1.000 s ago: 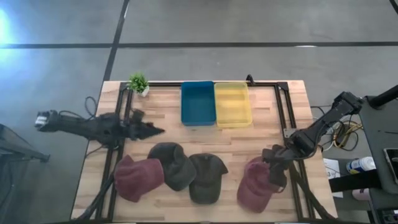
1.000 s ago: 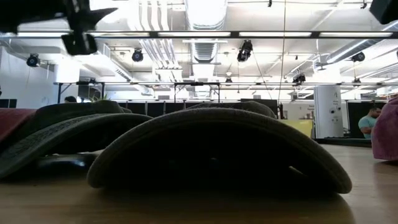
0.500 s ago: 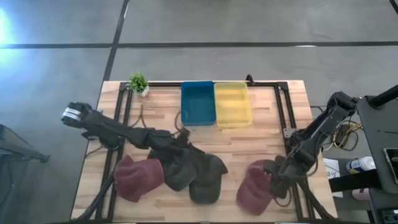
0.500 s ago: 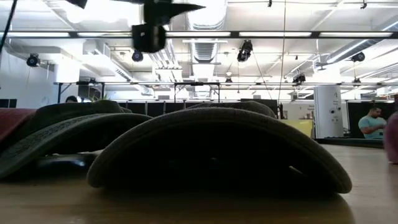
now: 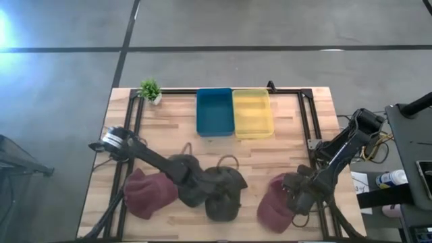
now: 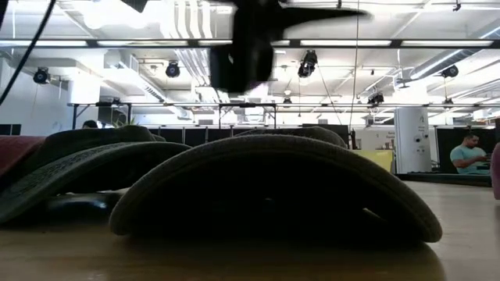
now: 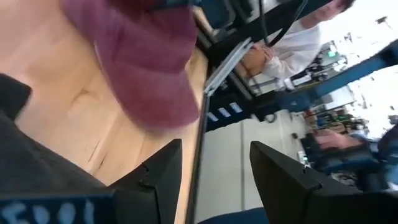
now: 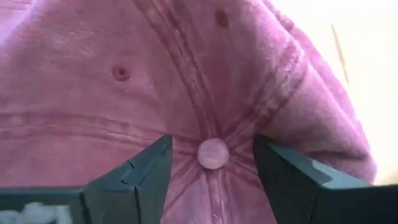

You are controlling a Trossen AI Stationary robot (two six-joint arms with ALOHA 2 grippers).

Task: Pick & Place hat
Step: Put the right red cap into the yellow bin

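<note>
The right claw [image 8: 211, 180] stands directly over the crown of the maroon hat [image 5: 277, 202] lying to the right of the dark olive hat [image 5: 224, 192]. Its fingers are apart, one on either side of the crown button [image 8: 213, 153], and nothing is clamped. This placement looks like the set-up for a pinch at the crown, where the fabric gathers and gives purchase.

The left claw [image 5: 208, 185] reaches well above the tabletop [image 5: 290, 145] over the dark olive hat, right of the join with the dark grey hat [image 5: 185, 177] on its left. Its fingers [image 7: 158, 171] are also apart and empty, with the maroon hat visible beyond them.

A second maroon hat [image 5: 147, 192] lies left of the dark grey hat, partly tucked beneath it.

The blue bin [image 5: 214, 112] and yellow bin [image 5: 252, 113] sit well behind the dark olive hat, both empty, presumably the drop points. No hat is lifted yet.
</note>
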